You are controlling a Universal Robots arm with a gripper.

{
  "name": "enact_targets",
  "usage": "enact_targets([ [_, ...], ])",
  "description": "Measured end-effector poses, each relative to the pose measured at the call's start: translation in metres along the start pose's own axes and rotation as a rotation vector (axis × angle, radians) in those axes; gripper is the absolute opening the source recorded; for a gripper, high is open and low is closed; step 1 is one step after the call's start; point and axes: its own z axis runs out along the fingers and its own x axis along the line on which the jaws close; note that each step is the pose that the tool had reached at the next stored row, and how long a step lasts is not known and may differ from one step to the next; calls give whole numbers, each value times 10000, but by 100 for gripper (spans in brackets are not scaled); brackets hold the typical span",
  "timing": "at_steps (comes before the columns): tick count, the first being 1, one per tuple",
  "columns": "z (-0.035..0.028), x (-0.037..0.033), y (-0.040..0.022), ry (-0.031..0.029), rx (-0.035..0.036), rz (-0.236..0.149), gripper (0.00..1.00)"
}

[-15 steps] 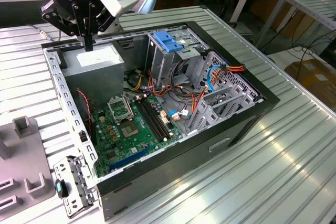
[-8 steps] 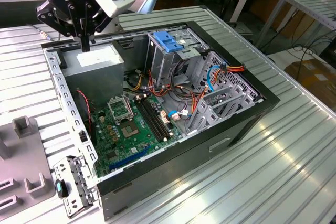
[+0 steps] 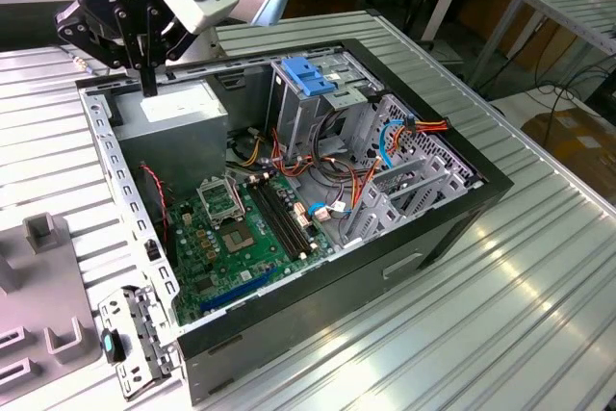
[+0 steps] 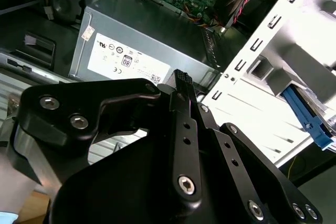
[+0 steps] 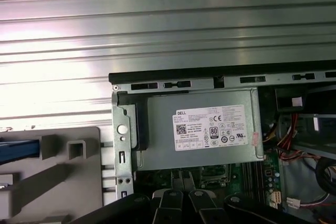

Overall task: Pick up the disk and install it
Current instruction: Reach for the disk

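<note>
Of the disk, only a blue side rail [image 5: 18,148] and part of its metal body show, lying in the grey holder [image 5: 63,182] on the table beside the open computer case [image 3: 289,190]. The same blue rail [image 4: 305,115] appears past the case's perforated rear panel in the second wrist view. My gripper [image 3: 149,82] hangs over the case's back corner at the exterior view's left, just above the grey power-supply box [image 3: 183,115]. Its fingers [image 5: 176,182] stand together, shut with nothing between them. The black linkage of the gripper [image 4: 181,80] hides much of the second wrist view.
A grey drive cage with a blue latch [image 3: 308,74] stands at the front of the case. The motherboard [image 3: 241,228] and bundles of coloured cables [image 3: 385,141] lie inside. Ribbed metal table [image 3: 500,315] surrounds the case. An attached bracket [image 3: 135,344] sits by the rear corner.
</note>
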Motion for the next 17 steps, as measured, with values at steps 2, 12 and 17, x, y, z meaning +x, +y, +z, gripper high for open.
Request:
enact_targets([
  [2,0,19,-1,0,0,-1,11],
  [12,-2,92,-7,-1,-1,1,11],
  [17,-4,133,-10,0,0,0,11],
])
